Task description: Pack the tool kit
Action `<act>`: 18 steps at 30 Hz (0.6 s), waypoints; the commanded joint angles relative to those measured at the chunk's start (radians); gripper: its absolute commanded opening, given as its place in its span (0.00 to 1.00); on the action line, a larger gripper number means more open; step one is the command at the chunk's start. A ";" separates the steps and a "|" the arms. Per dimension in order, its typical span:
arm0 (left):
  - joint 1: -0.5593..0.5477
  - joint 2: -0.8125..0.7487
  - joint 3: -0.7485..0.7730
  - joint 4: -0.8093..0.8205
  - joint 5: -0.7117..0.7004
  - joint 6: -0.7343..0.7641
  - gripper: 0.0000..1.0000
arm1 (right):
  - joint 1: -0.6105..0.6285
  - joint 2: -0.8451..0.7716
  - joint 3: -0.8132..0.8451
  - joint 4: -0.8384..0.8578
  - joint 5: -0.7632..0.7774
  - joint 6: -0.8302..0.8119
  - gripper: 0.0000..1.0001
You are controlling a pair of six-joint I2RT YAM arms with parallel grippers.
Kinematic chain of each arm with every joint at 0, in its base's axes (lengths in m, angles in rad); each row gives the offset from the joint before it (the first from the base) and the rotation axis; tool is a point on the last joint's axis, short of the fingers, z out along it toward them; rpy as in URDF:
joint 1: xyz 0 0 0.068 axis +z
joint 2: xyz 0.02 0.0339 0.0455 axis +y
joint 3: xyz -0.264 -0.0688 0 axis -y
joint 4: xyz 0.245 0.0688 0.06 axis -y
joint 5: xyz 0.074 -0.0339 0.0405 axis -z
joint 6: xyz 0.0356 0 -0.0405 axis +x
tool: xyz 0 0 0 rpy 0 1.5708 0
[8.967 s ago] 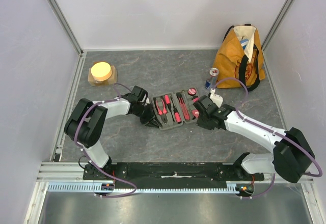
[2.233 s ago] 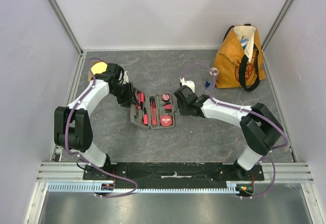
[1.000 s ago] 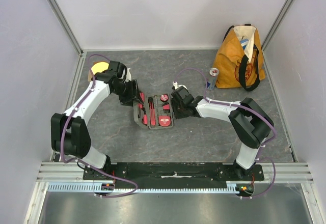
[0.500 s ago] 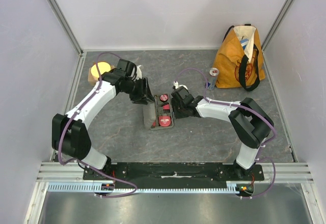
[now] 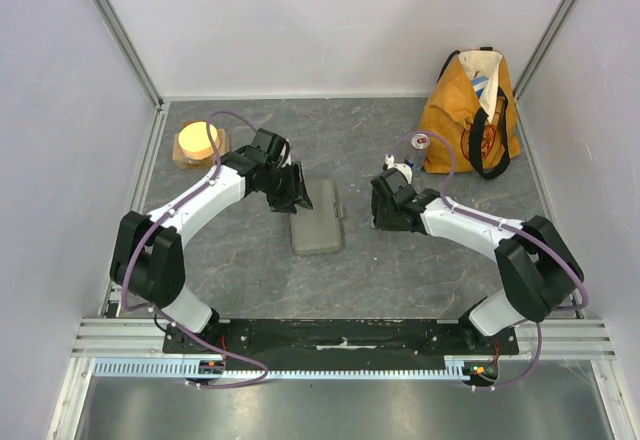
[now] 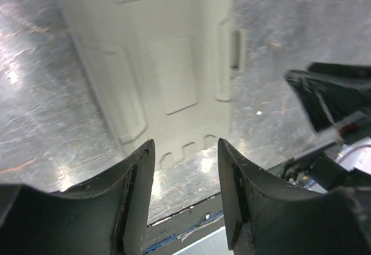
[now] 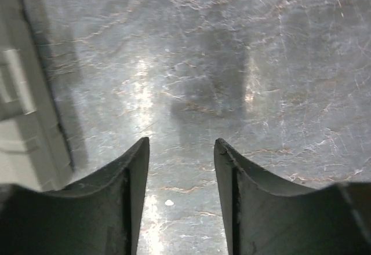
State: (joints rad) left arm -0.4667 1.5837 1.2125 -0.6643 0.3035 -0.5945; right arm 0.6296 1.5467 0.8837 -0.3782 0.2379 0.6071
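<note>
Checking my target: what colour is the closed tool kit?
The tool kit is plain grey; the top external view shows it best.

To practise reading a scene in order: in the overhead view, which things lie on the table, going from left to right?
round yellow object on a tan base → closed grey tool kit → drink can → orange tote bag
</note>
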 commanded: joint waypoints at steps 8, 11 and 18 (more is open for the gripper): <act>-0.001 0.087 -0.125 0.012 -0.231 -0.119 0.57 | 0.008 0.064 0.228 0.035 -0.208 -0.069 0.80; -0.006 0.125 -0.165 0.012 -0.230 -0.139 0.57 | 0.007 0.137 0.285 0.038 -0.235 -0.070 0.81; -0.027 0.173 -0.225 0.011 -0.264 -0.149 0.56 | 0.030 0.230 0.310 0.056 -0.314 -0.092 0.81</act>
State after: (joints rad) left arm -0.4698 1.6680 1.0698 -0.6201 0.1513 -0.7204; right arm 0.6437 1.7454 1.1603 -0.3450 -0.0158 0.5453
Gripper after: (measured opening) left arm 0.567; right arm 0.812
